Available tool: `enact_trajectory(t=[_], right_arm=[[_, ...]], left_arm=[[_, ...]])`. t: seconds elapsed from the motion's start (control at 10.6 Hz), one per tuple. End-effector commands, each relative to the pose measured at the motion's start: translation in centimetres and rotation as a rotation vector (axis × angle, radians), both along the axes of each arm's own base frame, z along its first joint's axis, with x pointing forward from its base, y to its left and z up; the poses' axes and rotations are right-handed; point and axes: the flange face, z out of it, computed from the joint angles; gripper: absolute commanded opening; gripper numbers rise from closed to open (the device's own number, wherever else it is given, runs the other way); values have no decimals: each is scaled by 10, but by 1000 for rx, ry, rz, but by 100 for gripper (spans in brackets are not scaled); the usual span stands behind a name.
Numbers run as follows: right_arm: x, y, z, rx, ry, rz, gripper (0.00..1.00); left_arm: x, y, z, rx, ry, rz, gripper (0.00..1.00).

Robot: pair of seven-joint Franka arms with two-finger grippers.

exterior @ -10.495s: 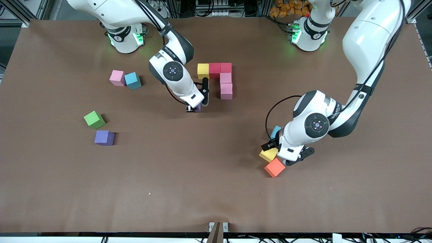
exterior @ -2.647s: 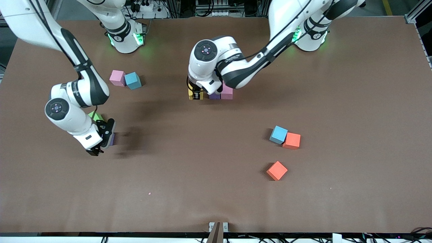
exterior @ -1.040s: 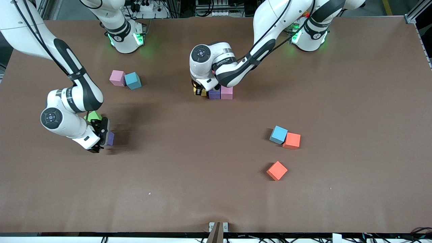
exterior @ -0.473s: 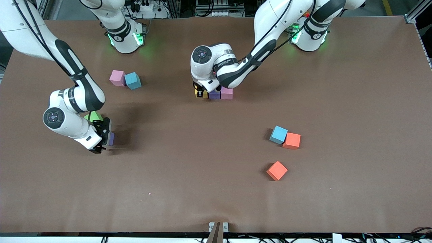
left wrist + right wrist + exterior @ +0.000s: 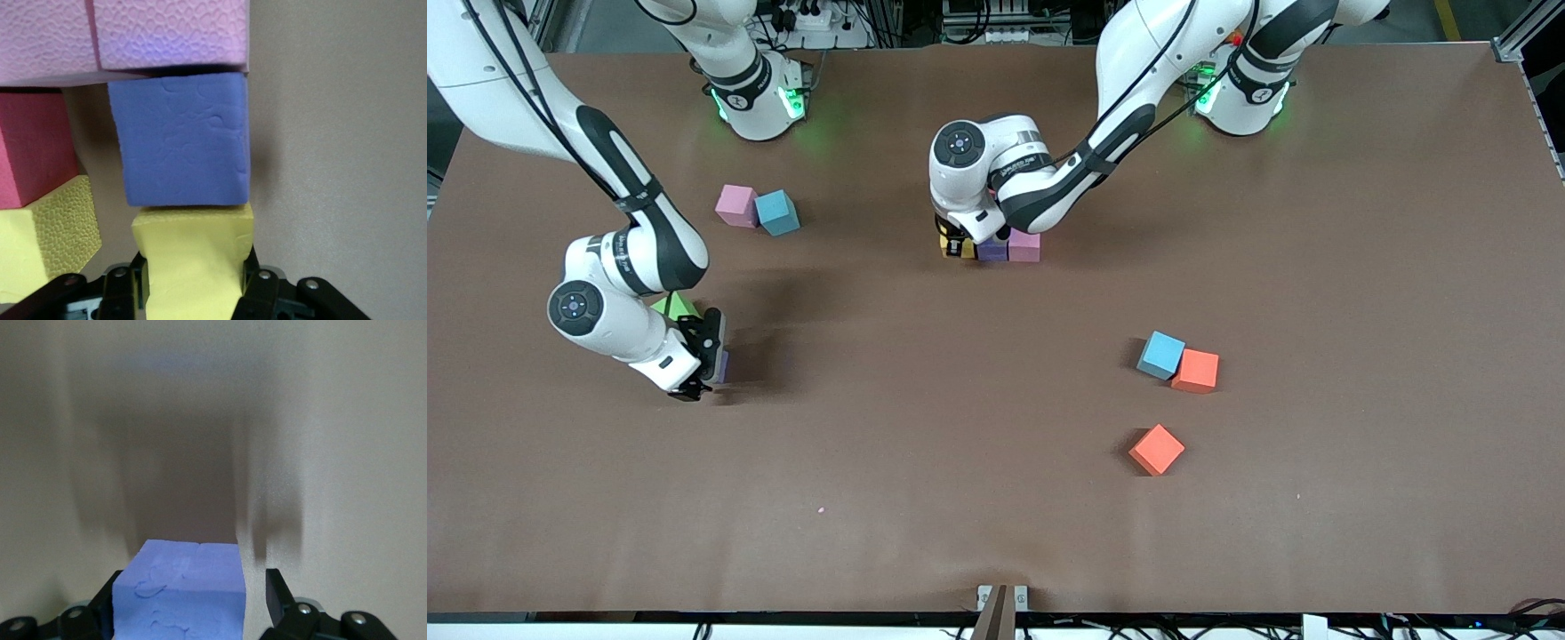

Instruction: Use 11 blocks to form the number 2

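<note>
My left gripper is shut on a yellow block, set down against a purple block in the row of blocks at mid-table. In that row the purple block touches a pink block. The left wrist view also shows pink, red and yellow blocks of the figure, which the left hand hides in the front view. My right gripper is low at the table, open around a loose purple block. One finger touches it and a gap shows at the other.
A green block lies just beside the right hand. Pink and light blue blocks sit toward the right arm's base. Light blue and orange blocks touch, and another orange block lies nearer the camera.
The right hand has moved from the row to the loose purple block and its fingers have drawn in toward it. The left gripper stays at the row with the yellow block.
</note>
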Motion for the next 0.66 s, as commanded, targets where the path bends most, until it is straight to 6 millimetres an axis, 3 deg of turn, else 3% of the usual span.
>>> enact_trajectory(t=[0.0, 0.57], right_arm=[[-1, -2, 0, 14, -5, -14, 96], [-2, -11, -2, 10, 2, -40, 95]], left_arm=[[5, 7, -2, 19, -36, 11, 38], [4, 6, -2, 19, -36, 9, 40]])
